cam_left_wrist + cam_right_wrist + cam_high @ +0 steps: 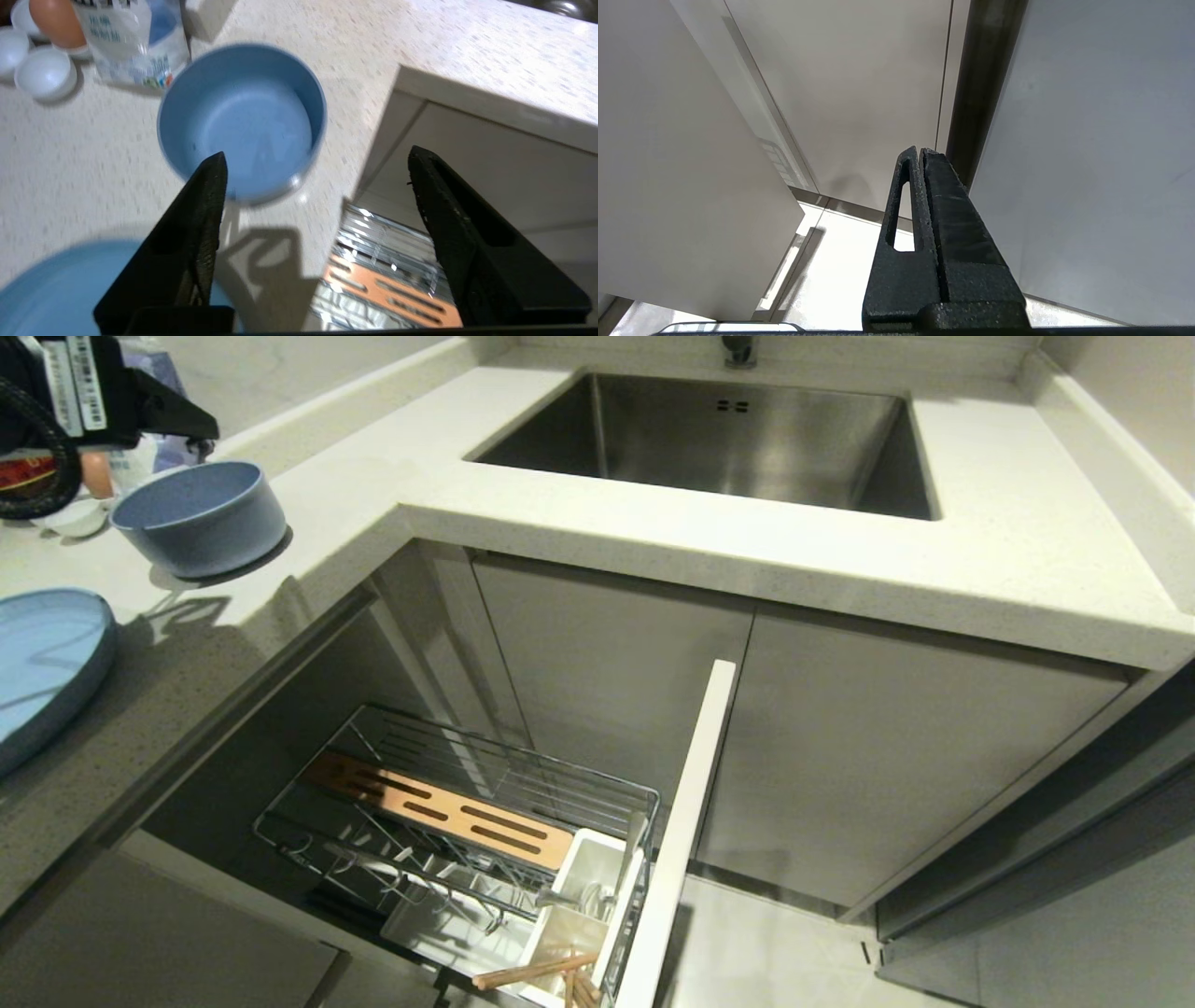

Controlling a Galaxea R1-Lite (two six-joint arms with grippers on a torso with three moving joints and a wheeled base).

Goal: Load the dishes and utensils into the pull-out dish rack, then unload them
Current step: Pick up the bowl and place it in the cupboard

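Note:
The blue bowl (199,518) (243,121) stands empty on the counter near its corner edge. The light-blue plate (42,663) (56,289) lies on the counter nearer to me. My left gripper (317,158) hovers open above the counter between bowl and plate, holding nothing; its arm (84,392) shows at the far left. Below, the pull-out dish rack (448,821) (387,280) is drawn out. The wooden chopsticks (532,973) and silver spoon (590,896) sit in its white caddy (571,933). My right gripper (920,151) is shut and parked by cabinet fronts.
The steel sink (747,439) is set in the counter at the back. Small white saucers (44,72), an egg (56,18) and a plastic packet (135,42) crowd the counter beyond the bowl. The rack's pale drawer front (681,831) juts out over the floor.

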